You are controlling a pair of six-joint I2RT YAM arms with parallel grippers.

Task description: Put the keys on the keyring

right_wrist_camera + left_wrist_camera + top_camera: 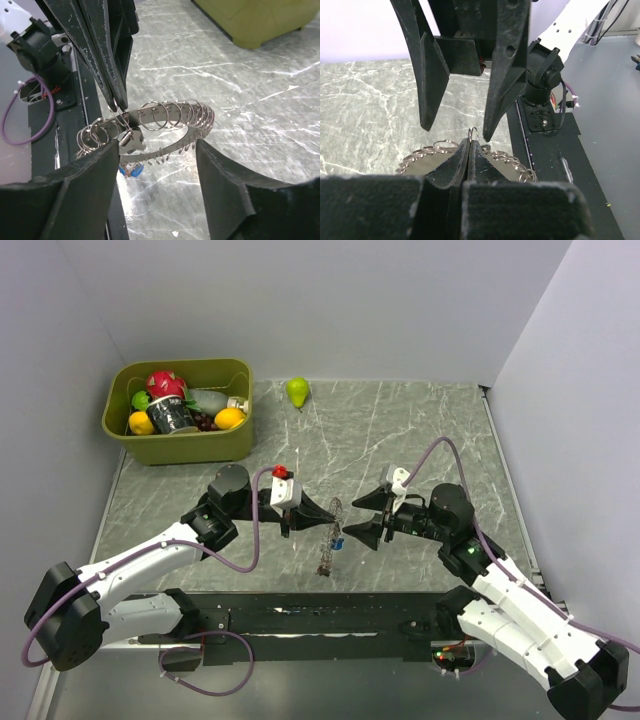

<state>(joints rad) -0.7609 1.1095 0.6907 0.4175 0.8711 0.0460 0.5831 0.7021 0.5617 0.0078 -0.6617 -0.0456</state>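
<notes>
The keyring [172,119] is a wide metal band strung with several small split rings, and it hangs above the table [400,430]. My left gripper [470,143] is shut on one small split ring at the keyring's [517,165] rim. The keyring [331,535] dangles below its tips in the top view. A small metal key with a blue tag [131,170] hangs under the band; the blue tag [338,543] also shows from above. My right gripper [156,167] is open, its fingers [85,195] on either side of the ring, not touching it.
An olive bin [180,445] of fruit and bottles stands at the back left. A green pear [297,390] lies at the back middle. A black strip [320,618] runs along the near edge between the arm bases.
</notes>
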